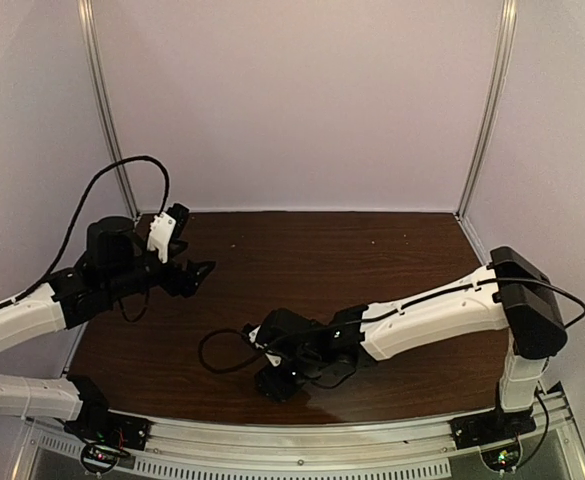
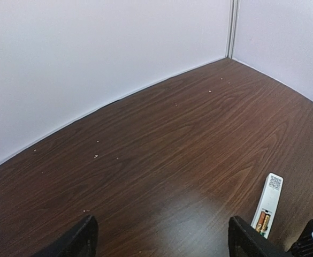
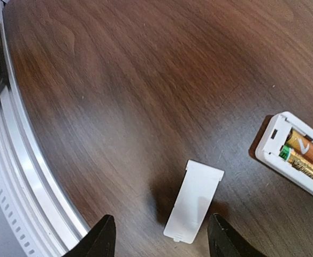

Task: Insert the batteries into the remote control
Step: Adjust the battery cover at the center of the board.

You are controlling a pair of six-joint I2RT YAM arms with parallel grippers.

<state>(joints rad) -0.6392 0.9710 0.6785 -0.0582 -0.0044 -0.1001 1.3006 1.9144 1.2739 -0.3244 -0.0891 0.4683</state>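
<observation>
The slim white rectangular remote control [image 3: 271, 136] lies back-up on the dark brown wood-grain worktop [image 3: 119, 80], close to the middle of the near edge. Its compartment is uncovered. The two orange-and-gold cylindrical batteries [image 3: 306, 155] sit side by side inside it, one slightly higher than the other. A small printed square label [image 2: 275, 182] marks the opposite end of the remote's back. The small loose white plastic cover plate [image 3: 195, 201] lies flat on the wood just beside the remote, apart from it, on the side towards the ribbed aluminium rail [image 3: 17, 160] that runs along the near edge. The right hand [image 3: 161, 225] hangs over this spot with its fingers spread wide. The plate lies in the gap between them, nearer one finger, and is not clamped (whether that finger touches it cannot be told). From above, the right arm hides the remote entirely. The left hand [image 2: 161, 233] is near the left edge, towards the far-left corner. Its fingers are also spread wide, with only bare wood between them.
</observation>
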